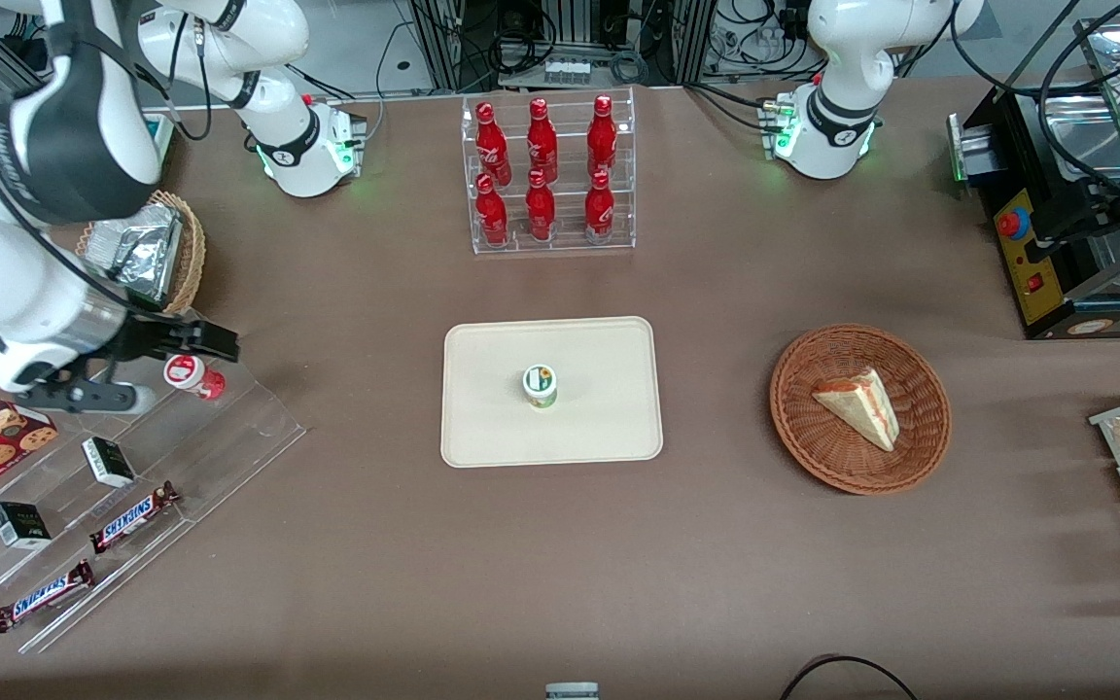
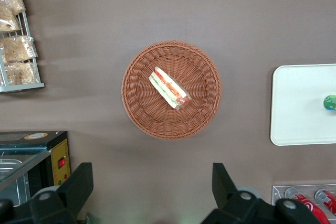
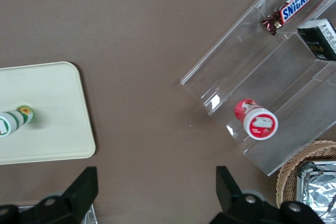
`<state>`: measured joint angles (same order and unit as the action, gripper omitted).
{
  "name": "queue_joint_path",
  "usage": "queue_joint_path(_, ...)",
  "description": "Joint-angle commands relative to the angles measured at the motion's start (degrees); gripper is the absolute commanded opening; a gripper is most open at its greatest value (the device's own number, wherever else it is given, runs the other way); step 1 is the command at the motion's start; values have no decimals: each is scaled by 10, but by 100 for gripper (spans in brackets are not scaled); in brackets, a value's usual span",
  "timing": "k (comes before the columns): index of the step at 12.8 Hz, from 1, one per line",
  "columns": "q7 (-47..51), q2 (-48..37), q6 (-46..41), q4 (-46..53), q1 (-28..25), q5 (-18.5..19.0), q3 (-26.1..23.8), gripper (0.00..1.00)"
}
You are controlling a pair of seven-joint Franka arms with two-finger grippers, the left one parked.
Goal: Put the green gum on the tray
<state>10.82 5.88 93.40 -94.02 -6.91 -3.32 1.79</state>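
Brown table point(image 1: 375, 544): green gum point(image 1: 541, 386) mid-tray point(image 1: 482, 428); gripper point(image 1: 176, 362), jaws open, above rack point(image 1: 229, 433).

The green gum point(image 3: 14, 120) stands on the tray point(image 3: 58, 129); the red bottle point(image 3: 255, 119) sits in the clear rack point(image 3: 283, 93); the tool point(image 3: 156, 192) hovers open above the brown tabletop point(image 3: 136, 40).

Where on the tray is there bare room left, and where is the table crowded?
The green gum stands upright mid-tray, so bare tray rings it out to the rim. Bare table lies between tray and wicker basket. The stepped rack is crowded: red gum bottle, Snickers bars, with the open pincer above it.
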Motion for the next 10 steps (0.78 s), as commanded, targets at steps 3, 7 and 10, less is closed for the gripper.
queue_joint_path(3,-57,-60,-15,-50,51,-13,-6,100)
queue_joint_path(7,-82,-87,-58,-49,70,7,-6,100)
queue_joint_path(10,-82,-97,-77,-49,73,12,-5,100)
